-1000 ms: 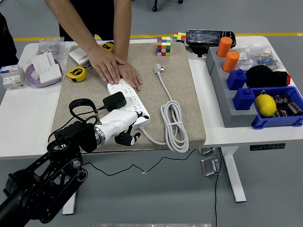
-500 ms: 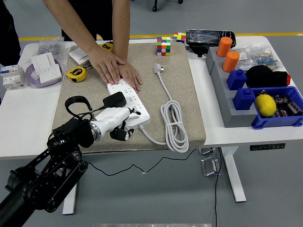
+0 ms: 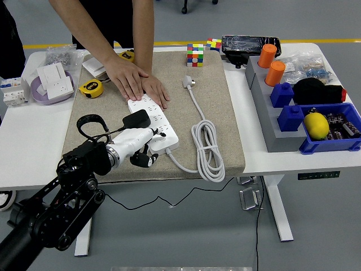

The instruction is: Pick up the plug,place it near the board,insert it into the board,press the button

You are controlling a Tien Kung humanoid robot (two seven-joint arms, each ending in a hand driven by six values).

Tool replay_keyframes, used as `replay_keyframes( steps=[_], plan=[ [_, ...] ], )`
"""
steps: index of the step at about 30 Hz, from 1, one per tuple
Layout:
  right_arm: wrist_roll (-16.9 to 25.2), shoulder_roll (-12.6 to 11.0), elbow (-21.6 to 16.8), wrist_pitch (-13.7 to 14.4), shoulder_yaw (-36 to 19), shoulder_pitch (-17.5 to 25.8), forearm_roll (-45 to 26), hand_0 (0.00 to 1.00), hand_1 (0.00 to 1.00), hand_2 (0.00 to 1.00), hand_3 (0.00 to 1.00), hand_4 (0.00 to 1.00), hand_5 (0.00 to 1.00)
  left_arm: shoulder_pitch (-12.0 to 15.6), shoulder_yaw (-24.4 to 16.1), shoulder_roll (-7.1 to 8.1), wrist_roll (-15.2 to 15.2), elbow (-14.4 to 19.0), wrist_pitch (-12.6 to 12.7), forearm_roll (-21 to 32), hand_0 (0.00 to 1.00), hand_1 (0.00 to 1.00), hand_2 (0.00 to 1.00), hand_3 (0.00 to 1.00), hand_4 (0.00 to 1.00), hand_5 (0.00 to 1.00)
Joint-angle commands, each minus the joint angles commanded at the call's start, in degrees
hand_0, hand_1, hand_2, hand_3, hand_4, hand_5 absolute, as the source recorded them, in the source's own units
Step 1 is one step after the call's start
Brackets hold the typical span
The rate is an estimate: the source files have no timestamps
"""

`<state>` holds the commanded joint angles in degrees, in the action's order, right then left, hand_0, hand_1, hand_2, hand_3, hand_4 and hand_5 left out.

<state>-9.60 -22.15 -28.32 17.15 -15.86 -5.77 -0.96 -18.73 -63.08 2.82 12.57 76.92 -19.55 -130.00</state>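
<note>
Since a second ago the left hand (image 3: pixel 137 148) has come down a little and shifted slightly left, staying at the white board's (image 3: pixel 153 121) near end, while the person's hands (image 3: pixel 136 83) remain pressed flat on its far end. That pressure seems meant to keep the board from sliding on the beige mat (image 3: pixel 220 107) while the robot works at it. The black plug (image 3: pixel 137 119) sits seated on the board's near-left part, its dark cable looping away to the left. The left hand rests on the board's near end, fingers loosely curled and gripping nothing. With the plug apparently inserted, the button press looks like the step in hand; the button itself is too small to pick out. The board's own white cord (image 3: pixel 206 148) lies coiled on the mat to the right. The right arm is out of view.
</note>
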Motion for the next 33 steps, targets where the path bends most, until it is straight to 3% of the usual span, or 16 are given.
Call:
replay_keyframes(
  steps=[33],
  plan=[
    [0.0, -0.1, 0.0, 0.1, 0.3, 0.2, 0.0, 0.998, 0.892, 0.821, 0.828, 0.998, 0.998, 0.7, 0.6, -0.10, -0.8, -3.7, 0.2, 0.0, 0.186, 0.054, 0.145, 0.861, 0.583, 0.002]
  ],
)
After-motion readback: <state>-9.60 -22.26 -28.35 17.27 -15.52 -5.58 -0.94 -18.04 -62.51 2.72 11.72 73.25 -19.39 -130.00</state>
